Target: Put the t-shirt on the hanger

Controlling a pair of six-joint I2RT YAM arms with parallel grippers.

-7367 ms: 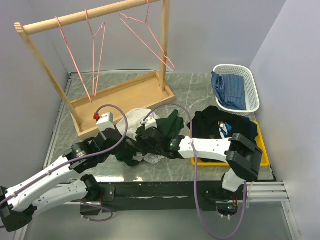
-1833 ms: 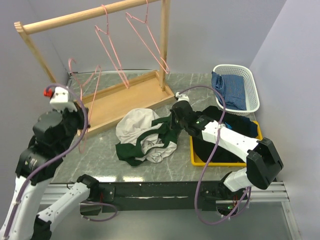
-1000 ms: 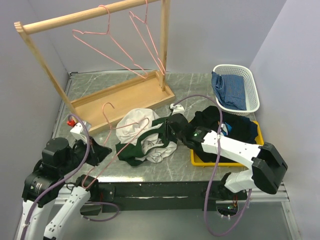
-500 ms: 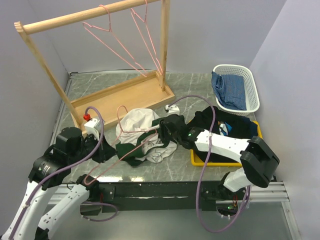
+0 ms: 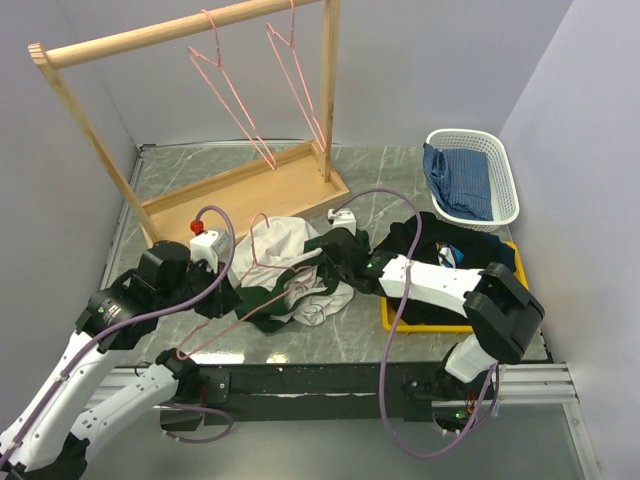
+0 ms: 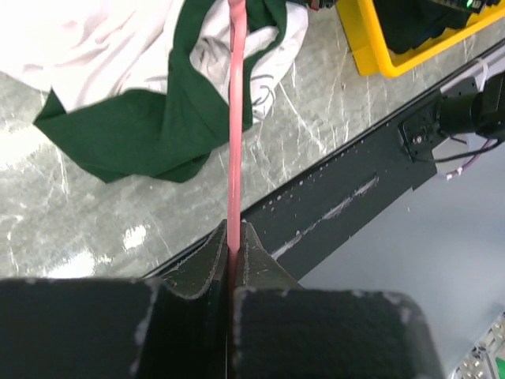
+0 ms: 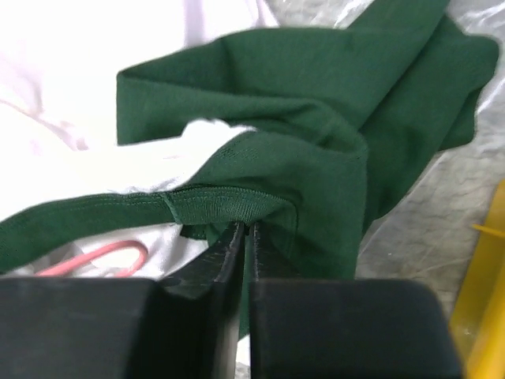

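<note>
Pinching the hanger (image 6: 234,118), the left gripper (image 6: 233,229) faces the right gripper (image 7: 246,229) nipping the t-shirt (image 5: 285,240) beside a yellow tray (image 6: 359,43).

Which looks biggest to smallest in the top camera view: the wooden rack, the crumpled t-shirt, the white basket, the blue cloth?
1. wooden rack, clearly largest.
2. t-shirt.
3. white basket, nearly matching the t-shirt, so that order is unsure.
4. blue cloth, smallest.
</note>
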